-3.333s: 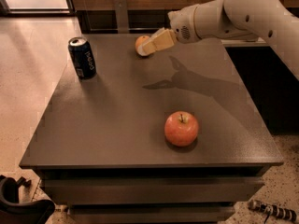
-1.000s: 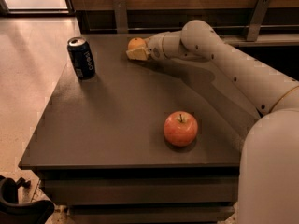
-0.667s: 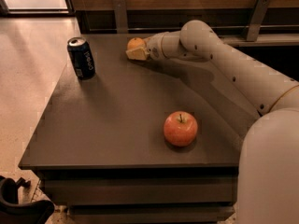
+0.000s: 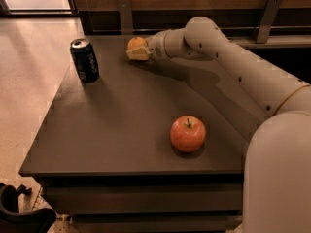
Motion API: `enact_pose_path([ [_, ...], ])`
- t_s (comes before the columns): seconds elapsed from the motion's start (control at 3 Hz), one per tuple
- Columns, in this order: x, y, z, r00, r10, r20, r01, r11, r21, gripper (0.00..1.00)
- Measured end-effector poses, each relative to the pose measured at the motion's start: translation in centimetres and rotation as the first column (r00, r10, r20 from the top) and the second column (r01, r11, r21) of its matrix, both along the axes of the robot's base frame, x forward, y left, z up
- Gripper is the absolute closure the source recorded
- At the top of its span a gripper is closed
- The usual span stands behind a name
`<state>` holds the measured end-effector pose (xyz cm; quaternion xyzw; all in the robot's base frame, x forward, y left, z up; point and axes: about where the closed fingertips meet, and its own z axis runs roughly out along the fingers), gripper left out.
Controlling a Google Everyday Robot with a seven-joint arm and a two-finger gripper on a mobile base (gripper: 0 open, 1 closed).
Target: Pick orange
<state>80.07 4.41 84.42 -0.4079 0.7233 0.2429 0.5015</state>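
Camera view | near: red apple (image 4: 187, 134) front-right on table (image 4: 97, 130) | mid-left: soda can (image 4: 84, 60) | far edge: gripper (image 4: 138, 53) right against orange (image 4: 136, 42), grasp state can't tell | risk: a nudge rolls the round orange off the back edge; an off-centre hold slips on lift

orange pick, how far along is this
Done: the reach. The gripper is at the far edge of the table, right against the orange. In hand: securing the orange, though a firm hold cannot be confirmed. Left: the lift, since the orange looks to be at table level. The apple and can stand apart.
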Motion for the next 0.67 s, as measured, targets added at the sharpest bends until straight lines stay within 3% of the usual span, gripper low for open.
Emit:
enact_pose_path([
  [0.33,-0.8,0.6,5.6,0.9999,0.012,0.010,-0.012,0.998,-0.057,1.00],
  [0.67,-1.3,0.2,11.0,0.9995,-0.017,0.026,0.020,0.993,-0.116,1.00],
])
